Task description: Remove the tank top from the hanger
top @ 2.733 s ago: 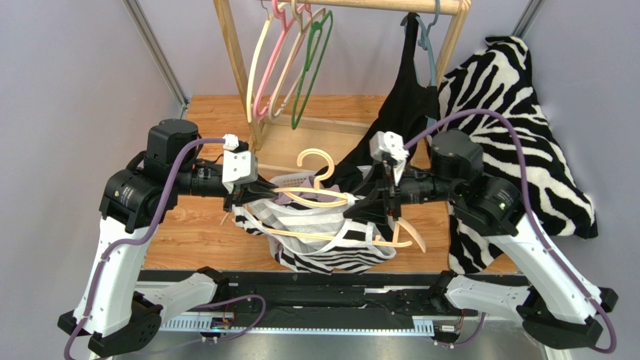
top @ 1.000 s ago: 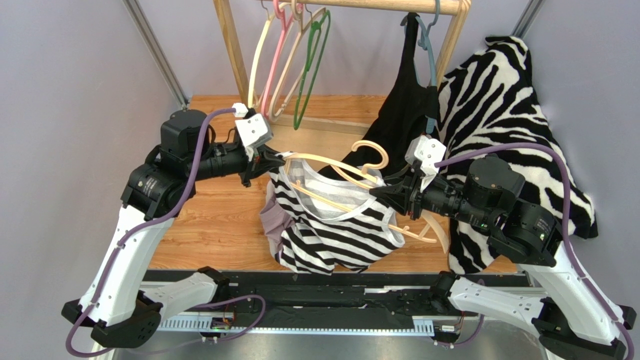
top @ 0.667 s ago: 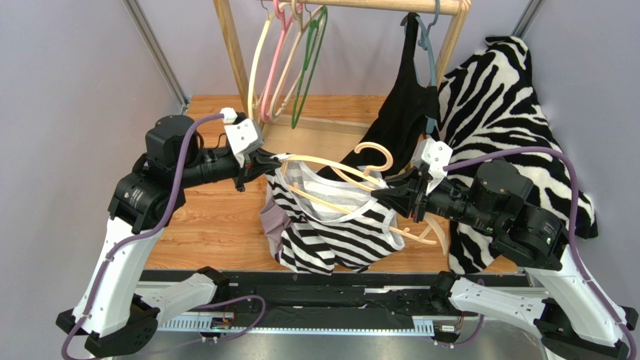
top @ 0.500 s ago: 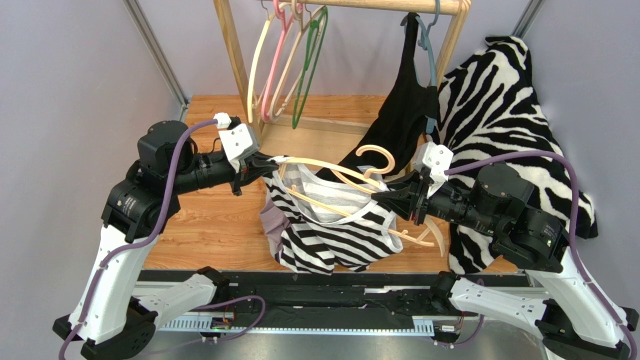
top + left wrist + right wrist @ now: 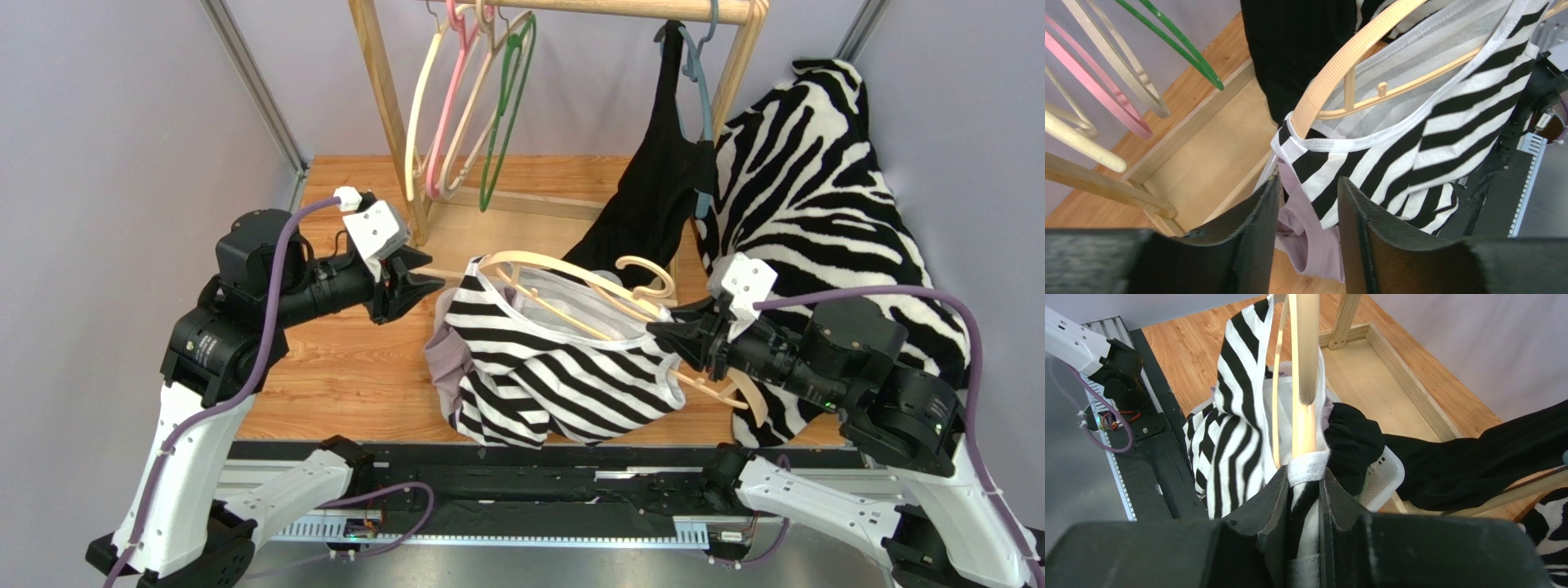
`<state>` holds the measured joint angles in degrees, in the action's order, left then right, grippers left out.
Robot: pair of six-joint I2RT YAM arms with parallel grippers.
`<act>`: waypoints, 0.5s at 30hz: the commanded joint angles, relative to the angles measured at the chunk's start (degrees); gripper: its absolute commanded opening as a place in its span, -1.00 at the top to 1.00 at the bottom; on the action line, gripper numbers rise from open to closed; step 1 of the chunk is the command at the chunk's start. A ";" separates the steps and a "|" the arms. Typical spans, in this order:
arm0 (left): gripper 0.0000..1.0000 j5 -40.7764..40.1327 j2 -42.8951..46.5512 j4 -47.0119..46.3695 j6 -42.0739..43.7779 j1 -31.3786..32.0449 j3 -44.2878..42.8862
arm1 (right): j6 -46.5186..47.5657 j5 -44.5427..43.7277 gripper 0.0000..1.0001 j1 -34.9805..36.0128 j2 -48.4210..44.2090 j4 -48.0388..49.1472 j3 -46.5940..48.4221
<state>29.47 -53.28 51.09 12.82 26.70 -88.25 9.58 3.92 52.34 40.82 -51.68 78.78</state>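
The black-and-white striped tank top (image 5: 558, 374) hangs from a beige hanger (image 5: 574, 279) over the table's near middle. My right gripper (image 5: 672, 338) is shut on the tank top's white strap where it wraps the hanger near its hook. The right wrist view shows the strap (image 5: 1308, 467) pinched between the jaws of the right gripper (image 5: 1306, 478), with the hanger (image 5: 1304, 367) running away from them. My left gripper (image 5: 415, 284) stands open to the left of the tank top, holding nothing. In the left wrist view its fingers (image 5: 1257, 236) frame the tank top (image 5: 1395, 138) and hanger (image 5: 1339, 67).
A wooden rack (image 5: 383, 98) at the back carries several coloured hangers (image 5: 472, 104) and a black garment (image 5: 656, 184). A zebra-print cloth (image 5: 834, 196) lies at the right. A lavender garment (image 5: 1312, 242) and a white basket (image 5: 1381, 478) sit under the tank top.
My left gripper let go of the tank top's left strap, opened and drew back to the left. My right gripper carried the hanger and tank top to the right.
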 commanded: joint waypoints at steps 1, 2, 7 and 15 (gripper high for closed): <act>0.11 0.93 0.63 -1.17 -3.32 -0.59 1.32 | 1.31 -2.96 1.00 -0.04 -0.92 -0.09 2.78; 0.14 1.02 0.54 -1.26 -3.41 -0.68 1.85 | 1.14 -2.87 1.00 -0.04 -1.18 0.00 2.87; 0.01 3.92 0.63 -2.57 -5.00 -0.86 4.48 | 1.05 -2.43 1.00 -0.04 -1.09 0.09 3.13; 0.00 7.17 2.30 -6.61 -5.61 -0.86 14.23 | -0.61 -0.85 1.00 -0.04 -3.19 2.37 5.06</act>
<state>33.12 -52.47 48.64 8.78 26.11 -78.17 9.93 2.44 52.31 39.68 -54.00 80.47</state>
